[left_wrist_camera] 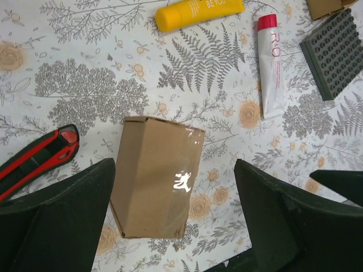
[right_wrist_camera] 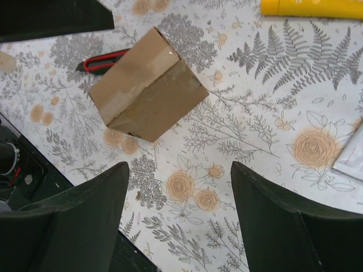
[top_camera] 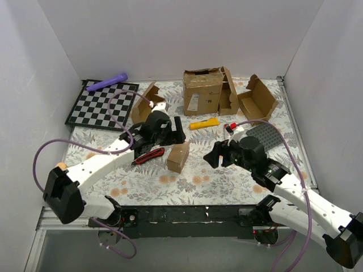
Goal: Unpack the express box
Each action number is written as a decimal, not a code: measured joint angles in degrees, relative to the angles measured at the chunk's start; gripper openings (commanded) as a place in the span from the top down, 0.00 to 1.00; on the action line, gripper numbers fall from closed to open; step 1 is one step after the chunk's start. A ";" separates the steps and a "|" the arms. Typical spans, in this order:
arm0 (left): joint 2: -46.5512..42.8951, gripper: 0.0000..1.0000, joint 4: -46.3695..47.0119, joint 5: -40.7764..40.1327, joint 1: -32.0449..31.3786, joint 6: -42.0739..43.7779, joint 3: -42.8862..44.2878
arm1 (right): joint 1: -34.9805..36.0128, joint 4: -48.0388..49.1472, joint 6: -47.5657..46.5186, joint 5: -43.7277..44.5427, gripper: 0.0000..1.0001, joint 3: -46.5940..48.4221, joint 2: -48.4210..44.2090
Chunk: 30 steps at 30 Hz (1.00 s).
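The express box (top_camera: pixel 178 157) is a small plain brown cardboard box, closed and sealed with clear tape, resting on the flowered tablecloth. My left gripper (top_camera: pixel 173 136) hovers over it and is open. In the left wrist view the box (left_wrist_camera: pixel 156 181) sits between the spread fingers of that gripper (left_wrist_camera: pixel 174 165), closer to the left finger, and neither finger presses it. My right gripper (top_camera: pixel 216 154) is open to the right of the box. In the right wrist view the box (right_wrist_camera: pixel 147 85) lies ahead of the gripper (right_wrist_camera: pixel 180 167), whose fingers frame only bare cloth.
A red box cutter (top_camera: pixel 149 156) lies left of the box. A yellow tube (top_camera: pixel 204 123), a white tube with a red cap (top_camera: pixel 229 127) and a grey studded plate (top_camera: pixel 264 136) lie behind it. A large carton (top_camera: pixel 203 90), open mailers (top_camera: pixel 258 99) and a checkerboard (top_camera: pixel 102 105) stand at the back.
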 measured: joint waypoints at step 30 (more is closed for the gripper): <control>-3.10 0.44 -3.17 -17.27 0.39 -8.79 -8.94 | 0.00 28.81 24.63 -7.96 0.11 -7.43 23.41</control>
